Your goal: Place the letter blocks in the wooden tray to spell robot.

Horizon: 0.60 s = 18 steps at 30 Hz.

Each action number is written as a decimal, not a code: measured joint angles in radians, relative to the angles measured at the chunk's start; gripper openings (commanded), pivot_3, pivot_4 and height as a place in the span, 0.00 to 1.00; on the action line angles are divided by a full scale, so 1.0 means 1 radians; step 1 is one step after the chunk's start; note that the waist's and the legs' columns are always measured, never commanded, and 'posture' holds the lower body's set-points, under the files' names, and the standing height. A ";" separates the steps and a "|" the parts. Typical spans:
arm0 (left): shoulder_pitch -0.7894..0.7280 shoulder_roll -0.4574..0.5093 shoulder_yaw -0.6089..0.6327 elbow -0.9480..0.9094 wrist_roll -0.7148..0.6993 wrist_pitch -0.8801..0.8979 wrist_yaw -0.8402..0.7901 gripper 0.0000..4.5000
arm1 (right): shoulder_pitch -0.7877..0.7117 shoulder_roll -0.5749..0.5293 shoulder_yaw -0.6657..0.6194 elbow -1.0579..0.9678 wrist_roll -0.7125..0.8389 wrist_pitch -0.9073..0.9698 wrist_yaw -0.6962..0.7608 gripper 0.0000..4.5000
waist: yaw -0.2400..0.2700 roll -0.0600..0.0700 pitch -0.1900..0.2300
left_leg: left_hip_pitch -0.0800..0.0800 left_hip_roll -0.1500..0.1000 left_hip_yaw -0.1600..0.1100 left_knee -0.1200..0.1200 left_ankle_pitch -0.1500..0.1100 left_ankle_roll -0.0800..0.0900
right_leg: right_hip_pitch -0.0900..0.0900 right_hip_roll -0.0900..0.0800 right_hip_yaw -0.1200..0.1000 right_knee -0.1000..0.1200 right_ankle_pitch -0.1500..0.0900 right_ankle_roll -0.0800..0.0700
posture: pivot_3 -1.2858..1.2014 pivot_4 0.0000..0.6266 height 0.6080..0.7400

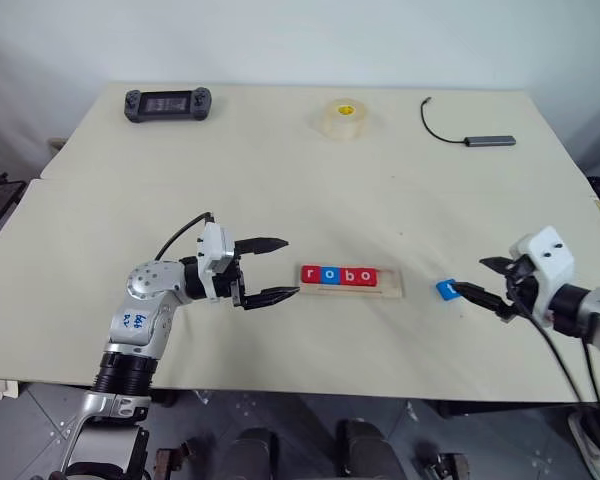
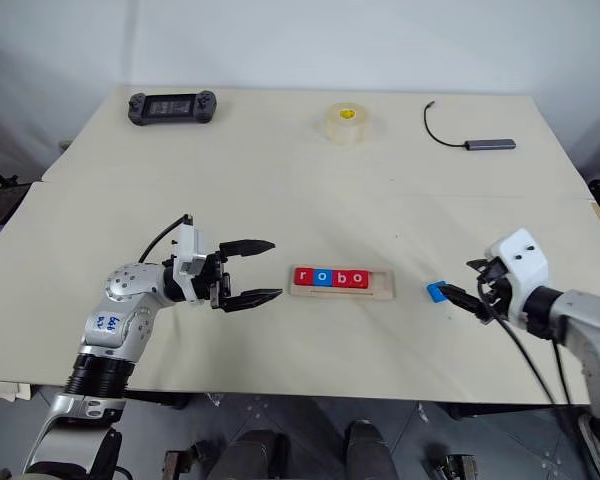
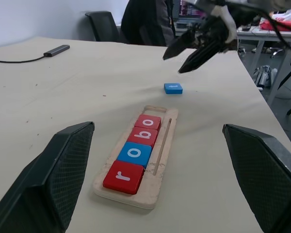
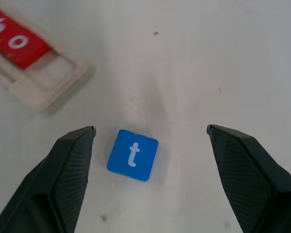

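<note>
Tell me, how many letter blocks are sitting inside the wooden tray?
4: r, o, b and o sit in a row in the wooden tray. The blue t block lies on the table outside it.

A broad cream table point(image 1: 280, 180) stands against a plain white wall point(image 1: 300, 40) over a grey tiled floor point(image 1: 40, 440), while beyond its far end a dark office chair point(image 3: 103, 25) and a cluttered desk point(image 3: 262, 29) show.

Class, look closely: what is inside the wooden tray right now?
The wooden tray holds four letter blocks reading r, o, b, o: red, blue, red, red. Its last slot is bare. The tray floor beneath the blocks is covered.
</note>
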State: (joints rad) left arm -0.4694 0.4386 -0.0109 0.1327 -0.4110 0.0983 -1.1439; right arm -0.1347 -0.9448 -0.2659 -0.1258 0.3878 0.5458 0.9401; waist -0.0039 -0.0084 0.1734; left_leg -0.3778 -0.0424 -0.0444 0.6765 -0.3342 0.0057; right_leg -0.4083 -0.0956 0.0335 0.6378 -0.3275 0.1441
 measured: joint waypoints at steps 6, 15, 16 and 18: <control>-0.034 0.000 -0.003 0.010 0.000 -0.011 -0.012 1.00 | -0.269 -0.065 0.230 0.413 -0.169 -0.394 0.296 0.85 | -0.012 0.000 0.000 | 0.001 0.001 0.002 0.000 0.000 -0.001 | 0.000 0.000 0.001 0.000 0.000 0.001 | 0.52 0.24 1.00; -0.030 0.015 -0.006 0.006 0.000 -0.008 -0.036 1.00 | -0.540 0.005 0.416 0.821 -0.328 -0.707 0.496 0.85 | -0.016 0.000 0.000 | 0.000 0.001 0.001 -0.001 0.000 -0.001 | -0.001 -0.003 0.000 -0.002 0.000 0.001 | 0.52 0.24 1.00; -0.030 0.016 -0.006 0.005 0.000 -0.007 -0.036 1.00 | -0.555 0.014 0.421 0.846 -0.336 -0.723 0.509 0.85 | -0.016 0.000 0.000 | 0.000 0.001 0.001 0.000 0.000 -0.001 | -0.001 -0.003 0.000 -0.002 0.000 0.001 | 0.52 0.24 1.00; -0.029 0.020 -0.006 0.001 0.000 -0.007 -0.036 1.00 | -0.580 0.027 0.428 0.886 -0.348 -0.746 0.527 0.85 | -0.016 0.000 0.000 | 0.000 0.001 0.001 0.000 0.000 -0.002 | -0.001 -0.003 -0.001 -0.002 0.000 0.001 | 0.52 0.24 1.00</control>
State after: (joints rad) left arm -0.4988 0.4584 -0.0171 0.1339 -0.4111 0.0912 -1.1797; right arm -0.7151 -0.9177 0.1617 0.7603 0.0398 -0.2000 1.4670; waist -0.0201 -0.0084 0.1735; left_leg -0.3775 -0.0414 -0.0437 0.6763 -0.3338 0.0040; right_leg -0.4089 -0.0988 0.0330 0.6358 -0.3271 0.1447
